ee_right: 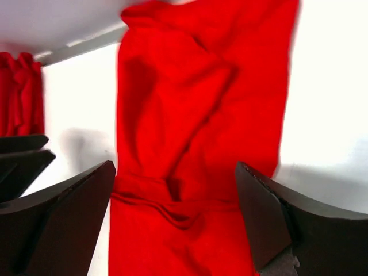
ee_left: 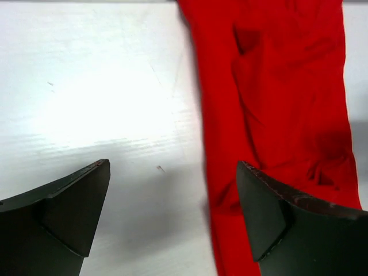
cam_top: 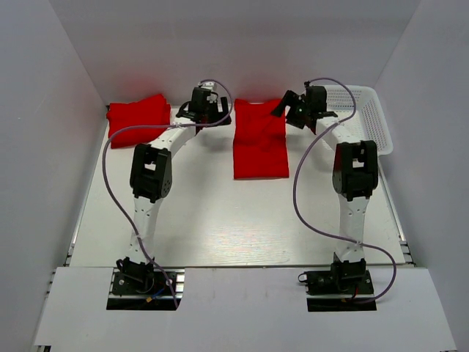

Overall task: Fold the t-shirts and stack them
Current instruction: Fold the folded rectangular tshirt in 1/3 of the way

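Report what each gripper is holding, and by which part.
Nothing is held. The left gripper and the right gripper are both open above the middle t-shirt, with no cloth pinched.

I have two arms built alike. My left arm (cam_top: 150,176) and my right arm (cam_top: 357,170) are each a chain of slim white links joined by blocky black joint housings. Each grows from a black base, the left base (cam_top: 139,281) and the right base (cam_top: 338,281), both sunk in cut-outs of a white mounting plate (cam_top: 242,308). A thin lilac-grey cable runs beside each arm in wide loops: the left cable (cam_top: 107,183) and the right cable (cam_top: 295,191). My left gripper (ee_left: 172,167) and right gripper (ee_right: 175,167) carry matte black fingers (ee_left: 52,213), wedge-shaped and tapering to blunt corners. Pale scuffs mark the top edge of one left finger.
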You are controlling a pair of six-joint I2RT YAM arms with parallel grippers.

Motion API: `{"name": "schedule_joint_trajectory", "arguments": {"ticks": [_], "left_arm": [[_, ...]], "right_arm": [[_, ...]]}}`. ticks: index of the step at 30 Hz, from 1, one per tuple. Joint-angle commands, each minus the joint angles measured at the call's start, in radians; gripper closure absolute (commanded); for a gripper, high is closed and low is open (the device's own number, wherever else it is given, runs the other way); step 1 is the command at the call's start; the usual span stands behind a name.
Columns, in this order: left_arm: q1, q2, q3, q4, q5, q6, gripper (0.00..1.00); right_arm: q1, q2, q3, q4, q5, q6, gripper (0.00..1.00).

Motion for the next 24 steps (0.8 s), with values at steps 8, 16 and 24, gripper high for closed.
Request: {"name": "schedule_joint_trajectory", "arguments": {"ticks": [8,16,24], "left_arm": [[-0.023,-0.245,-0.225,0.034,0.129,0.057,0.00],[-0.087,-0.373,-0.518,0.045,0.196,0.048,0.00],[-0.156,-0.422,-0.655,0.065,0.151,0.048,0.00]], "right_arm": [[0.018,-0.252,-0.253,-0.065,-0.043,-0.192,0.10],[0.042,-0.451,-0.549,-0.100,0.007,-0.254,0.10],[0.038,-0.514,-0.758,-0.010,-0.030,-0.226,0.10]]}}
